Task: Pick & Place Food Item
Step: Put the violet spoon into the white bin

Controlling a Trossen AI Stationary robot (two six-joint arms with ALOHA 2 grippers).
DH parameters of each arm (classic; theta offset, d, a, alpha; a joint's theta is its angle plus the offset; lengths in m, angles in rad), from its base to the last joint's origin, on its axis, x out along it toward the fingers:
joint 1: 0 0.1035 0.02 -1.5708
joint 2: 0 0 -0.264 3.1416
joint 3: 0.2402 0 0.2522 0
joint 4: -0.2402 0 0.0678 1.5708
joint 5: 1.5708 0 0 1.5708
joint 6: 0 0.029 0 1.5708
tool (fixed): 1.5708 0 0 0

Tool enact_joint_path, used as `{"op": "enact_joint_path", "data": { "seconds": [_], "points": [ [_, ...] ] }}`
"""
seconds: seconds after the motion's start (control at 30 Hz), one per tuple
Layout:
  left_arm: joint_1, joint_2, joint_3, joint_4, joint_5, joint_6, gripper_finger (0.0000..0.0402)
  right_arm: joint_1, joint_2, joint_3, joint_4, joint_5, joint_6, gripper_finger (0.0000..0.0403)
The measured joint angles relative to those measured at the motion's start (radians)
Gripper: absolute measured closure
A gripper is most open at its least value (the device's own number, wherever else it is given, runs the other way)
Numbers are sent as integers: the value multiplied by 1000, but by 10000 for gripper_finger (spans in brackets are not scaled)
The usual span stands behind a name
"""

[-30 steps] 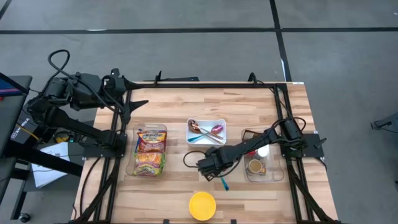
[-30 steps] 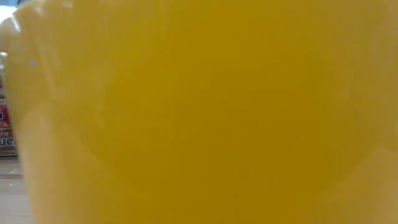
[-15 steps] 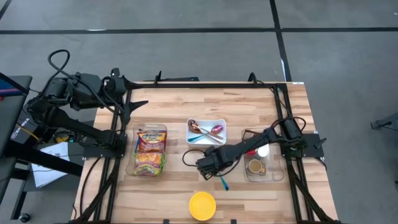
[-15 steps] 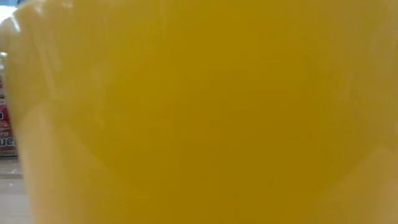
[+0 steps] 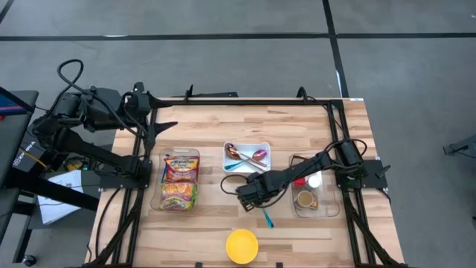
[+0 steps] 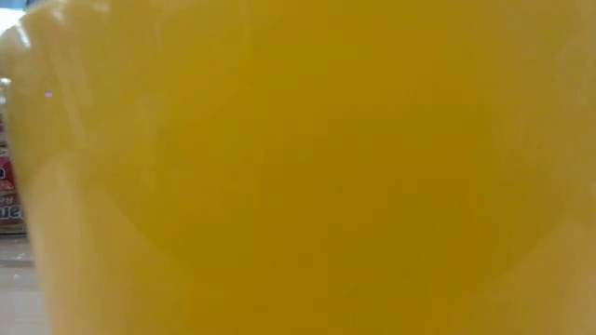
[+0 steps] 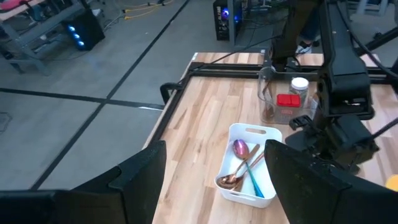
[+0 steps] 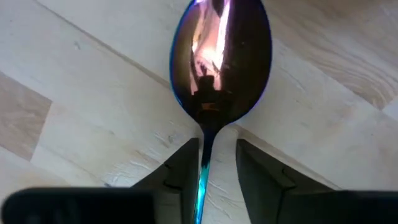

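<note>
Right gripper (image 5: 249, 195) lowered slightly since earlier, closing on a spoon (image 5: 265, 217) at centre-lower table.
High view: grasp step; handle trails toward lower right, bowl (image 5: 242, 246) below. Left gripper (image 5: 165, 125) parked upper left, jaws apart, empty. Right wrist: fingers (image 8: 184, 171) nearly closed on spoon (image 8: 219, 59) stem, long axis vertical in frame. Next: carry clear.

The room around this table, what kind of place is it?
Probably a robotics lab or workshop: a wooden table in a black frame on a bare grey floor, with computer equipment and loose cables behind it.
</note>
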Motion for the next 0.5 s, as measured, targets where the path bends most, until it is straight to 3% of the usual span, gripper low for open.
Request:
{"op": "enact_joint_path", "data": {
  "seconds": [0.37, 0.5],
  "points": [
    [0, 0, 0, 0, 12, 0, 137, 48, 3, -1, 21, -57, 40, 390],
    [0, 0, 0, 0, 12, 0, 137, 50, 3, 1, 24, -67, 40, 395]
  ]
}}
